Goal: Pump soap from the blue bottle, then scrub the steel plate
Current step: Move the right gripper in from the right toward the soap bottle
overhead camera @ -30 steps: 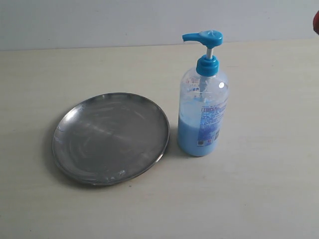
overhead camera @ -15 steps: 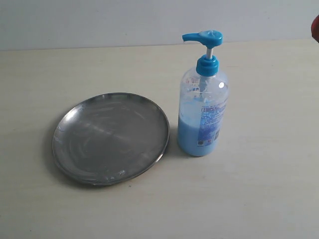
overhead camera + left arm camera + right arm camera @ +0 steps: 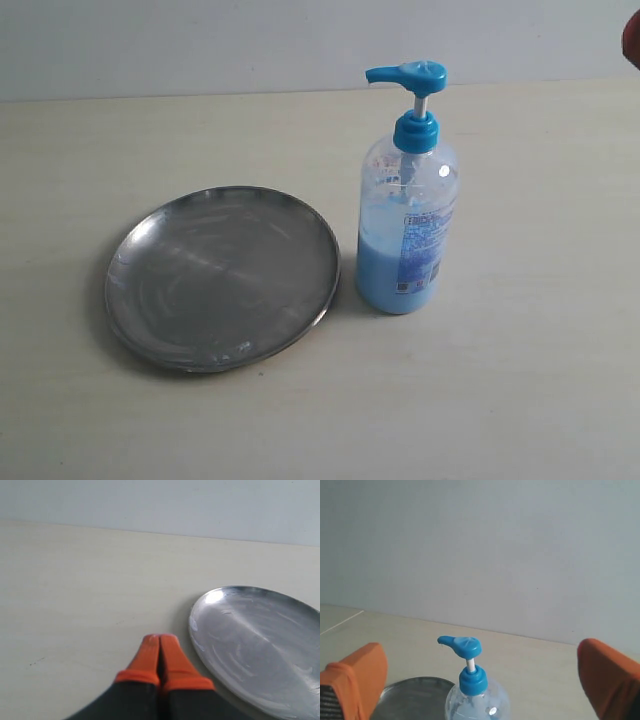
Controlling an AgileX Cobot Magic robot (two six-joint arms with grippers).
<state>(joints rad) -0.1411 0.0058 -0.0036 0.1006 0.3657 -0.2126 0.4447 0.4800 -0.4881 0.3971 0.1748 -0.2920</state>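
Observation:
The blue bottle (image 3: 408,215) stands upright to the right of the steel plate (image 3: 222,278), with its pump head (image 3: 410,75) raised and its spout towards the plate. Light blue soap (image 3: 385,275) fills its lower half. The plate shows only pale streaks. My right gripper (image 3: 480,650) is open, its orange fingers (image 3: 360,677) wide apart and back from the bottle (image 3: 475,700) and pump head (image 3: 465,647). Only a red fingertip (image 3: 633,40) of it shows in the exterior view. My left gripper (image 3: 160,641) is shut on nothing, well above the table and away from the plate.
The pale tabletop (image 3: 520,380) stretches round both objects, and a plain light wall (image 3: 200,45) stands behind its far edge. Nothing else lies on the table in these views.
The red fingertip at the exterior view's top right edge has shifted slightly. Plate and bottle have not moved.

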